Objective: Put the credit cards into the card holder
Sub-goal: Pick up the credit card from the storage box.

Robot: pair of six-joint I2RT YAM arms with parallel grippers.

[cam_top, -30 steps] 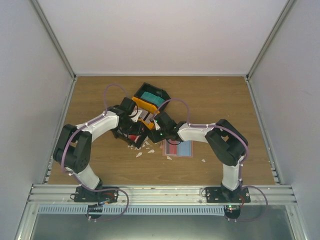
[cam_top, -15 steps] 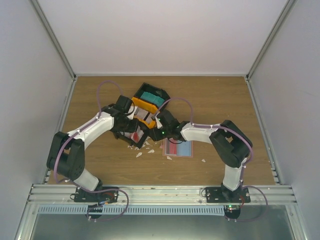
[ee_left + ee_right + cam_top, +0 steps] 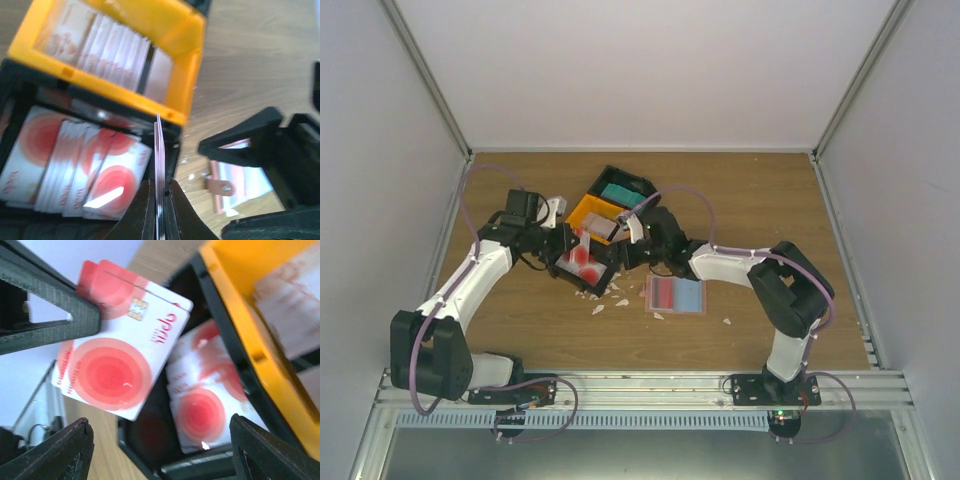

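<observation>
Credit cards, a thin sheaf seen edge-on from the left wrist, stand upright, clenched between the fingers of the left claw. How many there are I cannot tell. From the right wrist the front one shows its face: white, with big red circles, red lettering and a small gold chip, tilted above the tray's black compartment.

More cards of the same pattern lie fanned and overlapping in that compartment of the tray, beside its orange section. The right claw is spread wide and holds nothing, its two fingers framing the held card from below.

The card holder lies open and flat on the table, red and light-blue stripes facing up, near the tray and apart from both claws. White scraps are scattered between it and the tray.

A second ago both claws crowded together over the tray's near end. Since then the left arm has swung out to the left and its claw has tightened, while the right claw has opened.
</observation>
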